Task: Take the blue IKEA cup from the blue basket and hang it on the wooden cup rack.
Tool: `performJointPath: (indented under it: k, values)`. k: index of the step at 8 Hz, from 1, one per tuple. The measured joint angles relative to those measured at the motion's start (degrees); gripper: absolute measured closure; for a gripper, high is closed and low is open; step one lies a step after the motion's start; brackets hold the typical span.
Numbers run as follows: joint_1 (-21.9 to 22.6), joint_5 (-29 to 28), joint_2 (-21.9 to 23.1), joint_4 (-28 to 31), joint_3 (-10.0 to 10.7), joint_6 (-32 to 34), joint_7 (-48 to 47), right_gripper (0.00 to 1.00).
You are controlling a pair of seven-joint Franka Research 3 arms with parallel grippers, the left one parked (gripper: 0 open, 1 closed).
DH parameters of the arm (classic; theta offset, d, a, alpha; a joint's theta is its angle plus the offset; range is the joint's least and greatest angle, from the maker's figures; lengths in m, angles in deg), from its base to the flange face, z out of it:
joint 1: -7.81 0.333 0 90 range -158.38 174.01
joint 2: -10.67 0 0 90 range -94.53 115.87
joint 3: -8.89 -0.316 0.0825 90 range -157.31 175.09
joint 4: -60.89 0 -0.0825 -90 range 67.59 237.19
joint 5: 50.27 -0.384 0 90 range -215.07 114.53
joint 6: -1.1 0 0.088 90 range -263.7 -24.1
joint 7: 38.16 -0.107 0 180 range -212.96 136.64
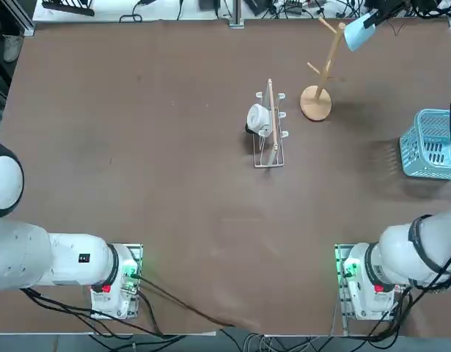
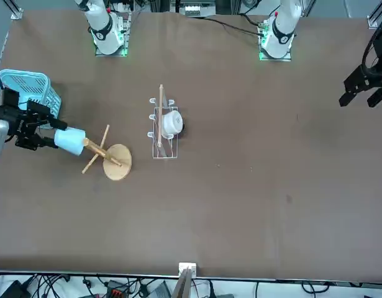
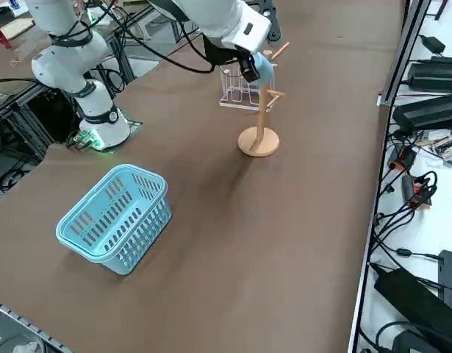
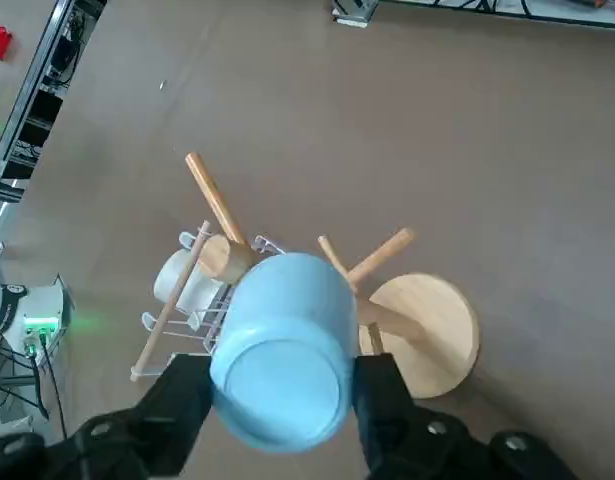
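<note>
The blue IKEA cup [image 4: 287, 340] lies on its side, bottom toward the wrist camera, between the fingers of my right gripper [image 4: 282, 392]. The fingers [image 4: 382, 400] press on both sides of it. The cup [image 1: 357, 35] is high up at the top of the wooden cup rack [image 1: 316, 103], against its upper pegs [image 4: 382, 255]. Its handle is hidden, and I cannot tell whether it is over a peg. The blue basket [image 1: 433, 143] stands at the table's right edge with nothing showing in it [image 3: 115, 217]. The front view has the gripper [image 2: 54, 138] holding the cup [image 2: 71, 140] at the rack's top.
A low wire-frame rack [image 1: 269, 139] with a white mug [image 1: 257, 117] on it stands just left of the wooden rack. Cables and equipment [image 3: 424, 110] lie beyond the table's far edge.
</note>
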Motion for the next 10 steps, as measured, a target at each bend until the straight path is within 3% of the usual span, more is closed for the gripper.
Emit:
performJointPath:
  k: [2,7,10]
  values:
    - [0.0,0.0,0.0,0.0,0.0,-0.3,0.0,0.02]
    - [0.0,1.2,0.0,-1.0,0.3,-0.4,0.0,0.01]
    - [0.0,10.3,0.6,-8.8,0.7,3.8,-7.3,0.00]
